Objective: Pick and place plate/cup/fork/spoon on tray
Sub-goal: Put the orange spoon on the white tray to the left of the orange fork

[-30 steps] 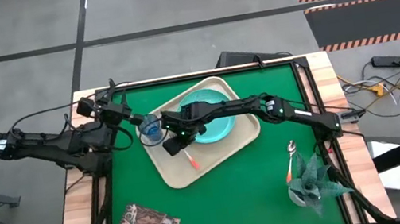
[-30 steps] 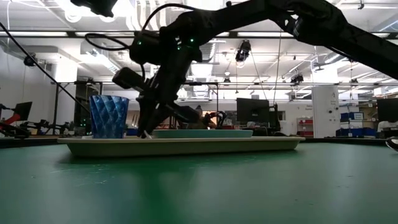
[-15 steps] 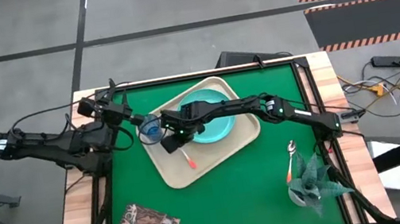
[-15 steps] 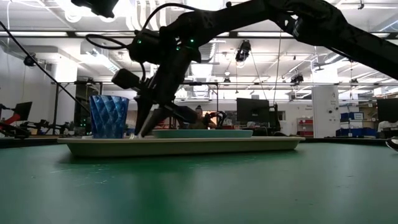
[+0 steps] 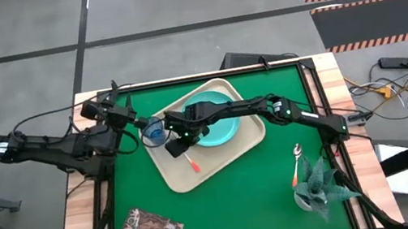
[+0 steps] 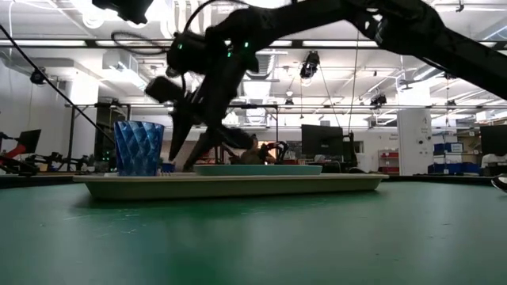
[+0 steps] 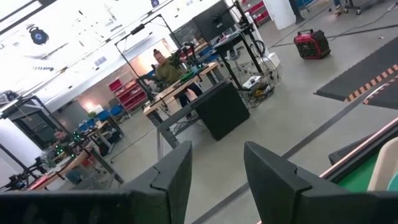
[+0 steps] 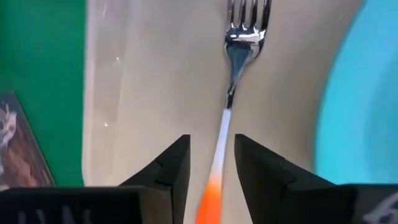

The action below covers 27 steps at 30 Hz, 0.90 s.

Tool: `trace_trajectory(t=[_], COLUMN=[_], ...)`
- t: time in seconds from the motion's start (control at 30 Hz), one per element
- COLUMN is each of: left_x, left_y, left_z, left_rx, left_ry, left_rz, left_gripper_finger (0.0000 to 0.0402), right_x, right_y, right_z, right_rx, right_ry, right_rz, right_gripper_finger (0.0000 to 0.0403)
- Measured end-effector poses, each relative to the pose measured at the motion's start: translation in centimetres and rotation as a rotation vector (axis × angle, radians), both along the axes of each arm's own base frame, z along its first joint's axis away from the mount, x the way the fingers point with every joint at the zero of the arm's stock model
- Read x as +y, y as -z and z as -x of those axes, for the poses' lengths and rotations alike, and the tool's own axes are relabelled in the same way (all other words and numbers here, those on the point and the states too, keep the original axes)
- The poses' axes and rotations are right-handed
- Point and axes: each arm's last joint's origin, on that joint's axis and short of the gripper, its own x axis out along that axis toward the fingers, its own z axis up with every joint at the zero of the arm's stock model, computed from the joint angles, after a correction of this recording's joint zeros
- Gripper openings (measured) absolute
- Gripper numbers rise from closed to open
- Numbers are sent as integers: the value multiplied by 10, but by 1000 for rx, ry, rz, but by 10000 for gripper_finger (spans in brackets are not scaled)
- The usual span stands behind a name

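My right gripper [image 5: 179, 145] hangs just above the tray [image 5: 177, 176], fingers spread with the fork [image 8: 231, 99] lying flat between them, touching neither — it rests on the tray floor just beside the plate [image 5: 219, 128], so I judge this item placed. The cup [image 5: 154, 130] stands on the tray too. The spoon [image 5: 297, 164] lies off the tray on the green mat, by a plant — I judge it's next. My left gripper [image 7: 214, 180] waits at the table edge, fingers apart, empty.
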Motion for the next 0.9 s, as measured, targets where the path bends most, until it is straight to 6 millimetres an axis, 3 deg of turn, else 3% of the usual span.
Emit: trace_trajectory(t=[0.27, 0.47, 0.7, 0.9], left_x=[-2, -4, -7, -9], left_y=[8, 18, 24, 28], left_z=[-9, -23, -35, -40], left_rx=[61, 124, 186, 212], left_ry=[-4, -2, 2, 18], left_rz=[-12, -23, -36, -39], left_gripper_finger=[132, 132, 132, 132], right_x=[31, 56, 89, 105], right_y=[-49, -86, -111, -122], right_z=[16, 43, 71, 95], right_rx=[-19, 65, 151, 173], right_ry=[-179, -254, -373, -463], right_rz=[250, 427, 575, 649], right_gripper_finger=[97, 82, 79, 76])
